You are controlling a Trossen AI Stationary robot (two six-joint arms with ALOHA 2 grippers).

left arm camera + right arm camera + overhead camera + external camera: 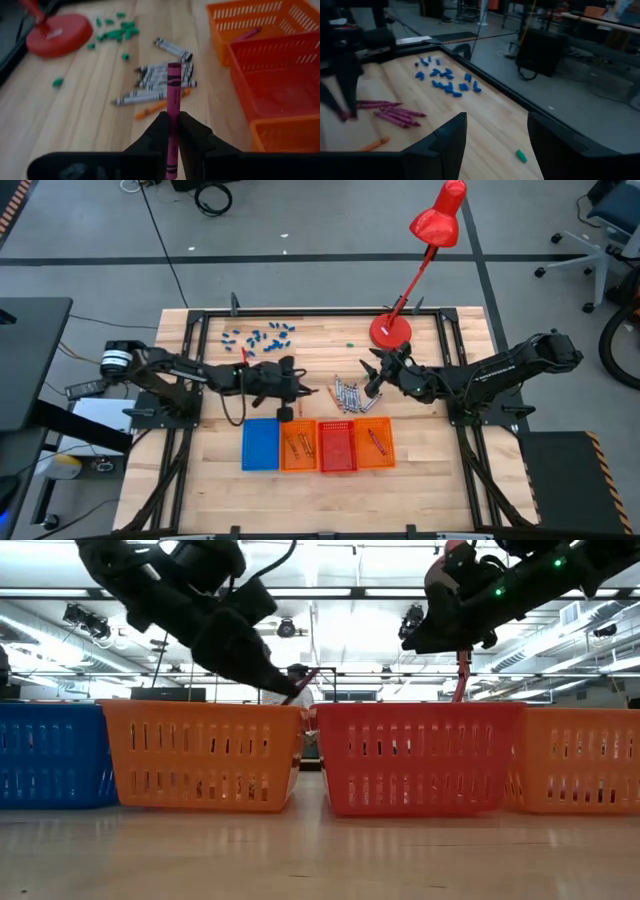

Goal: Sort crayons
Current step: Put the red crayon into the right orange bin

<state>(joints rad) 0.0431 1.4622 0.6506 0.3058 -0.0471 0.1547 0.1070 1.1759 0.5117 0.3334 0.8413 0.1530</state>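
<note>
While the left gripper pinches a magenta crayon near its lower end, the stick stands out forward between the narrowed fingers, held that way, I judge, so it can be tipped point-first into a tray. In the high view this gripper hangs just at twelve o'clock of the row of four small trays: blue tray, an orange tray, the red tray and a second orange tray, set side by side near the table's middle, presumably one per colour. The first orange tray seems to hold a few orange sticks and the second one a magenta stick, though the view is too coarse to be sure.

Unsorted crayons, mostly silvery grey with an orange one among them, lie in a loose pile at the table's centre, at three o'clock of the left gripper. A few more magenta crayons lie together on the wood in the right wrist view.

The right gripper hovers over the pile's three o'clock side with its fingers half open and nothing between them, likely poised for the next pick. Stubby blue bits sit at eleven o'clock, and a red lamp stands at one o'clock.
</note>
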